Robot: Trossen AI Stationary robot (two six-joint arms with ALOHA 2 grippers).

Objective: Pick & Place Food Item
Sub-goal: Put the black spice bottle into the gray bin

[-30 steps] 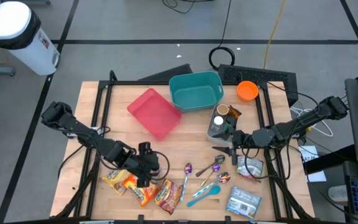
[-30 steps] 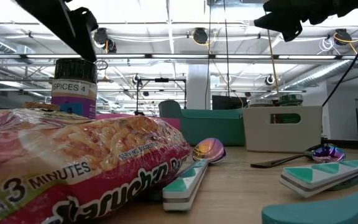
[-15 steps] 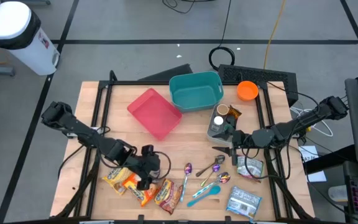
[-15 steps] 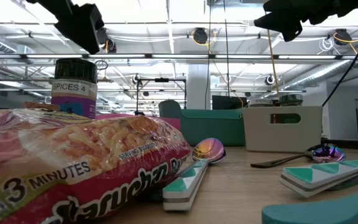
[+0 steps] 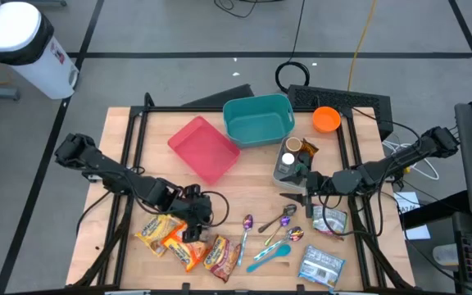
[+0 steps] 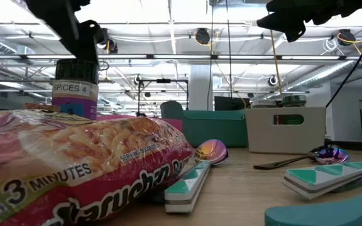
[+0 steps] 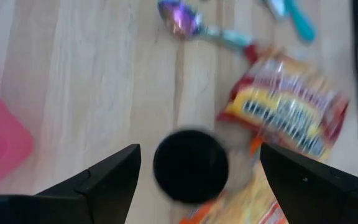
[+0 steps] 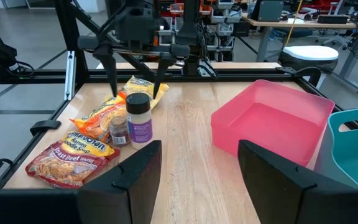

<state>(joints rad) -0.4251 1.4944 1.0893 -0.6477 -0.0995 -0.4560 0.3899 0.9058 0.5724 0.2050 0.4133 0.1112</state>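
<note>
1. Desk (image 5: 252, 176): wooden top. Pink tray (image 5: 204, 148) and teal bin (image 5: 257, 120) sit toward the far edge. Ramen packets (image 5: 188, 247) lie along the near edge, left of centre. Spoons (image 5: 275, 232) lie near the middle of the near edge.
2. Left gripper (image 5: 192, 215): over the near-left part of the desk, pointing down at a tilt, directly above the spice jar (image 8: 139, 118). Fingers (image 8: 111, 67) are spread wide, one on each side of the jar's black lid (image 7: 190, 165), with clear gaps on both sides. No contact, nothing held. In the low view the fingertips sit just above the lid.
3. Right gripper (image 5: 305, 188): near the right edge, beside the white caddy (image 5: 288, 164), raised off the desk. Fingers partly apart, holding nothing.
4. Spice jar: stands upright on the desk at the far edge of the ramen packets, touching or just beside them, with the pink tray farther toward the far edge. Purple label, black lid, "SPICES 4" readable in the low view.
5. Silver pouch (image 5: 322, 265): flat at the near-right corner, well apart from both grippers.
</note>
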